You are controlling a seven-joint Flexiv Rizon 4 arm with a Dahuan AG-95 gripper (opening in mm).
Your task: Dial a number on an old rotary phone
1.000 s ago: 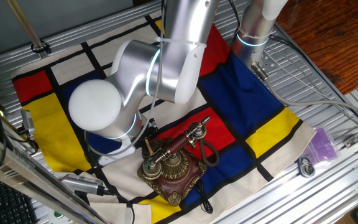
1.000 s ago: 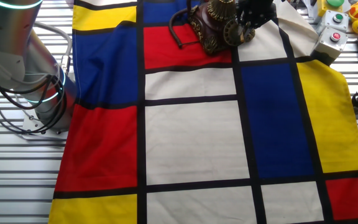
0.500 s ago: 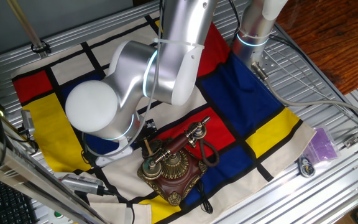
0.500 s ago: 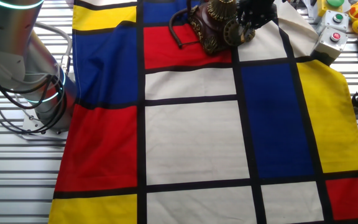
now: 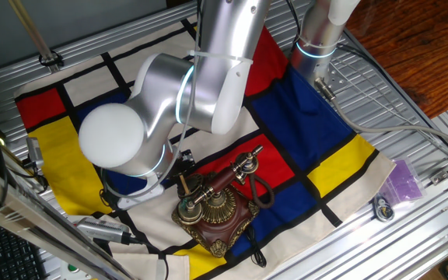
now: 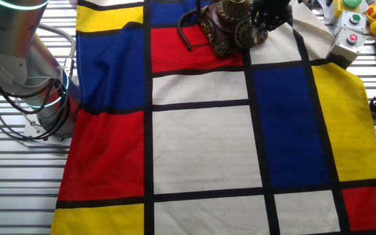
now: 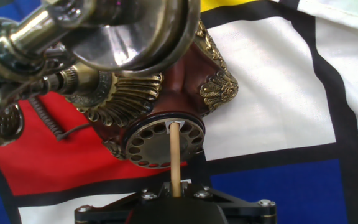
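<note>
— Where is the phone?

— It stands on the checked cloth, at the cloth's edge, partly on a red field. Its handset lies across the cradle.

— And the gripper?

— Just beside the phone's dial. It is clenched on a thin wooden stick, and the stick's tip touches a hole near the top of the dial.

— Is the arm near?

— It hangs over the cloth, behind the phone.

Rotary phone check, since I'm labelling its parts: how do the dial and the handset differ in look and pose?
The dial is a flat ring of finger holes on the carved base's front; the handset is a long red-and-brass bar lying across the cradle on top. A thin wooden stick reaches the dial; nothing touches the handset. Both show brass.
</note>
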